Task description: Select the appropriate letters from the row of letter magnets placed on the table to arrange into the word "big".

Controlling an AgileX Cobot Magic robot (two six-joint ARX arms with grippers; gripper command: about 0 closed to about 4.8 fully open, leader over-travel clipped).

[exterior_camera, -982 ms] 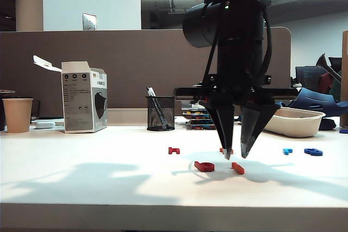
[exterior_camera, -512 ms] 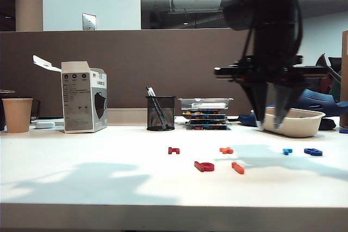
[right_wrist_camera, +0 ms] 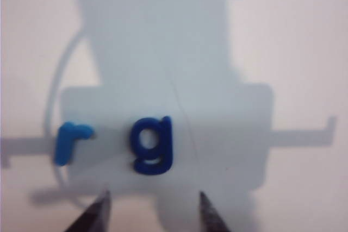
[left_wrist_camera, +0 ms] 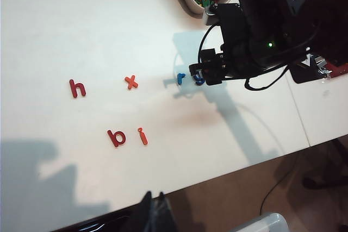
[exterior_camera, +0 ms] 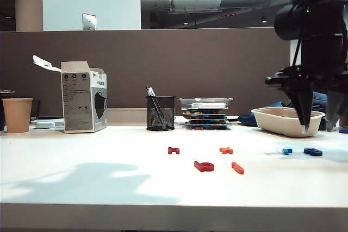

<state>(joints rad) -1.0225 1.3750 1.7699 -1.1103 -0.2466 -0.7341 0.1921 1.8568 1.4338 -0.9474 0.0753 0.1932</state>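
The red b (exterior_camera: 204, 166) and orange i (exterior_camera: 237, 168) lie side by side on the table (exterior_camera: 81, 177), in front of the row. In the row are a dark red h (exterior_camera: 173, 150), an orange-red x (exterior_camera: 226, 150), a light blue r (exterior_camera: 287, 151) and a dark blue g (exterior_camera: 313, 151). My right gripper (exterior_camera: 317, 130) hangs open just above the g (right_wrist_camera: 152, 145), empty, its gripper (right_wrist_camera: 153, 195) centred on the letter with the r (right_wrist_camera: 70, 140) beside it. My left gripper (left_wrist_camera: 152, 195) is shut, empty, over the table's front edge, apart from the b (left_wrist_camera: 116, 137) and i (left_wrist_camera: 142, 136).
A white tray (exterior_camera: 283, 120) of spare letters stands behind the right gripper. A mesh pen cup (exterior_camera: 161, 113), a stack of cases (exterior_camera: 205, 113), a white box (exterior_camera: 84, 97) and a paper cup (exterior_camera: 17, 114) line the back edge.
My right gripper has swung from over the b and i in the middle to the right, above the g, and its jaws have spread wider. No letter has moved.
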